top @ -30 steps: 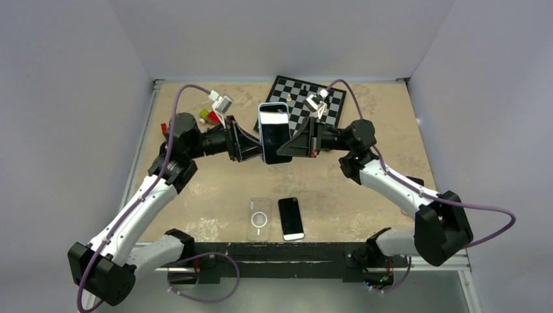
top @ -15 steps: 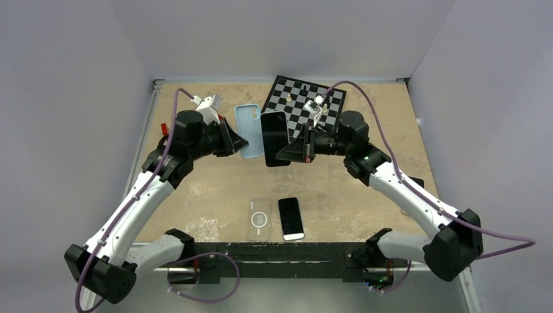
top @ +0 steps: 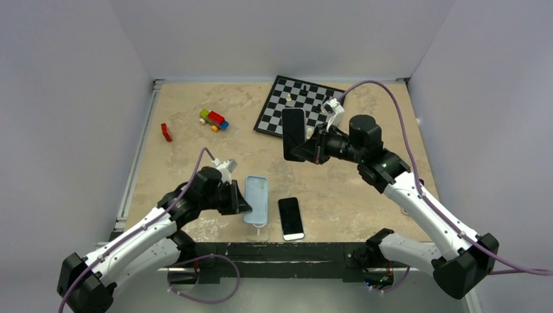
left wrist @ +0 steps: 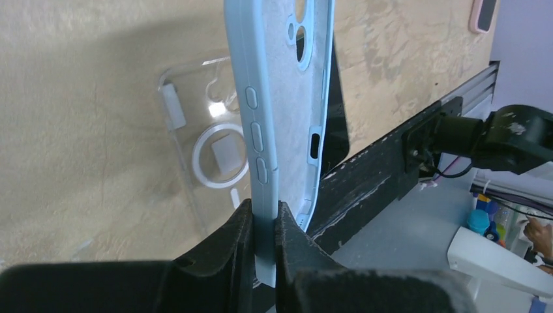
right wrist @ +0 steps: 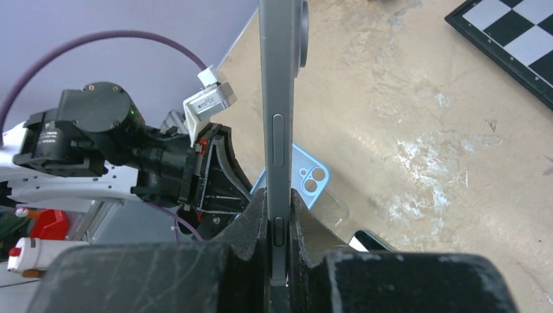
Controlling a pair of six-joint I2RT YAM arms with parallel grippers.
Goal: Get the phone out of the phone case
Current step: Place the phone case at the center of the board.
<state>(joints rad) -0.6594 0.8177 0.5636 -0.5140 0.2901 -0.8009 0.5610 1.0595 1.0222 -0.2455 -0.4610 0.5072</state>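
The left gripper (top: pixel 240 199) is closed on a side wall of the empty blue phone case (top: pixel 257 199). It has come down from mid-table to the near edge, over a clear case (left wrist: pixel 189 169). The right gripper (top: pixel 306 149) pinches the bare phone (top: pixel 293 130), now well apart from the case, raised at the chessboard (top: pixel 270 114) rim. Between the arms a black phone lies on the table (top: pixel 195 163). There are three phones, counting the black phone (top: pixel 291 218) lying flat, and two cases.
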